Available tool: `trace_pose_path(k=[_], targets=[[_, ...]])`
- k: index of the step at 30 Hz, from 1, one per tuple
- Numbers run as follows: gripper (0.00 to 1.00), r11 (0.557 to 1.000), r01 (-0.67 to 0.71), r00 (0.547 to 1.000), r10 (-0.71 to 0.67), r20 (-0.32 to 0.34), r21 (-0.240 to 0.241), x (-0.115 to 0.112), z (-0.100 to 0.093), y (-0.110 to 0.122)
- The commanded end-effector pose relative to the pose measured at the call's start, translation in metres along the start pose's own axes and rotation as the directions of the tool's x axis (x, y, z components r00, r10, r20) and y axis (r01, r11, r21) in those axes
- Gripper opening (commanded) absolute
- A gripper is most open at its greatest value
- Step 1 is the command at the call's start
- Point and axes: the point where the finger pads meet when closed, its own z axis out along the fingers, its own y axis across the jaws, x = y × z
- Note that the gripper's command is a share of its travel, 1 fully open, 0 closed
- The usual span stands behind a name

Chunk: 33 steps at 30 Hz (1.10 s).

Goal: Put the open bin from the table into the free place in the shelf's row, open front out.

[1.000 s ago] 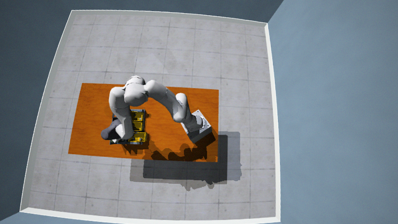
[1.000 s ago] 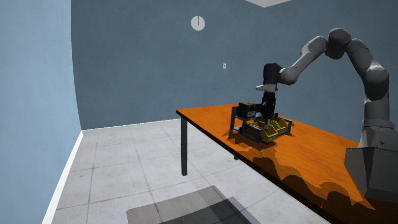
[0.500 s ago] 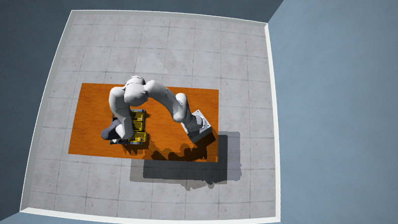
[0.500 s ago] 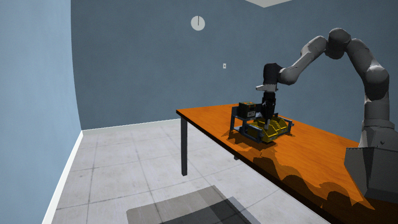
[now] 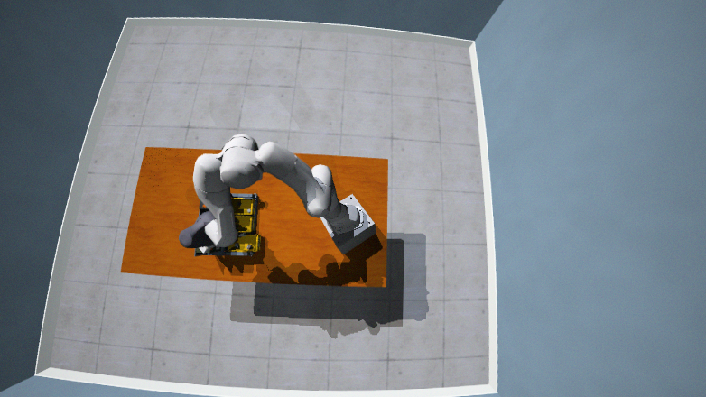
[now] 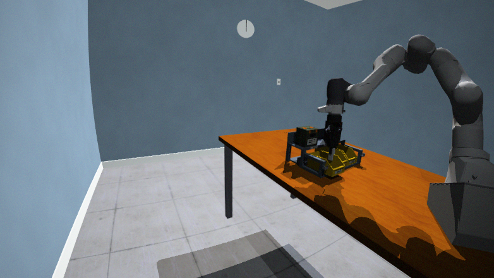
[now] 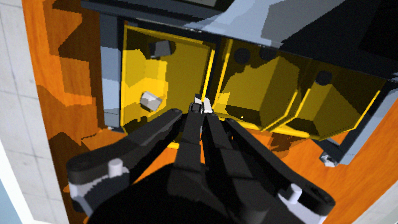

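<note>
1. On the orange wooden counter: a low blue-grey metal shelf, with three yellow open bins side by side.
2. At the end of this row, nearest to the exterior view: the task's yellow plastic bin, between the shelf's side rail and the yellow middle bin. Its open front outward, and a little farther out than the others; exact level not possible to tell.
3. Inside the task's bin: a dark grey block and a light grey block, apart from each other.
4. Black two-finger hand: pointing down, fingertips pressed together with the bin's thin inner side wall pinched between.
5. Beyond the middle bin: the yellow far bin, open front also outward.
6. On the upper board of the shelf: a dark green box with orange marks.
</note>
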Motion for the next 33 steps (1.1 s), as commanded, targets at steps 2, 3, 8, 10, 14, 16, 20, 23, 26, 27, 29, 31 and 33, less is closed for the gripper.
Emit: trace_pose_path(k=[2, 3, 8, 10, 14, 16, 20, 23, 26, 27, 29, 31, 33], targets=[[0.00, 1.000, 0.003, 1.000, -0.003, -0.004, 0.000, 0.0017, -0.0015, 0.0003], [0.00, 1.000, 0.003, 1.000, -0.003, -0.004, 0.000, 0.0017, -0.0015, 0.0003], [0.00, 1.000, 0.003, 1.000, -0.003, -0.008, 0.000, 0.0016, -0.0012, 0.0004], [0.00, 1.000, 0.003, 1.000, -0.003, -0.009, 0.000, 0.0016, -0.0011, 0.0004], [0.00, 1.000, 0.003, 1.000, -0.003, -0.014, 0.000, 0.0014, -0.0007, 0.0005], [0.00, 1.000, 0.003, 1.000, -0.003, -0.017, 0.000, 0.0012, -0.0004, 0.0006], [0.00, 1.000, 0.003, 1.000, -0.003, -0.025, 0.000, 0.0009, 0.0001, 0.0007], [0.00, 1.000, 0.003, 1.000, -0.003, -0.029, 0.000, 0.0006, 0.0005, 0.0007], [0.00, 1.000, 0.003, 0.999, -0.003, -0.032, 0.000, 0.0004, 0.0007, 0.0007], [0.00, 1.000, 0.003, 0.999, -0.003, -0.032, 0.000, 0.0004, 0.0007, 0.0007], [0.00, 1.000, 0.003, 0.999, -0.003, -0.033, 0.000, 0.0004, 0.0008, 0.0007], [0.00, 1.000, 0.003, 0.999, -0.003, -0.034, 0.000, 0.0003, 0.0009, 0.0007], [0.00, 1.000, 0.003, 0.999, -0.003, -0.034, 0.000, 0.0003, 0.0009, 0.0007]])
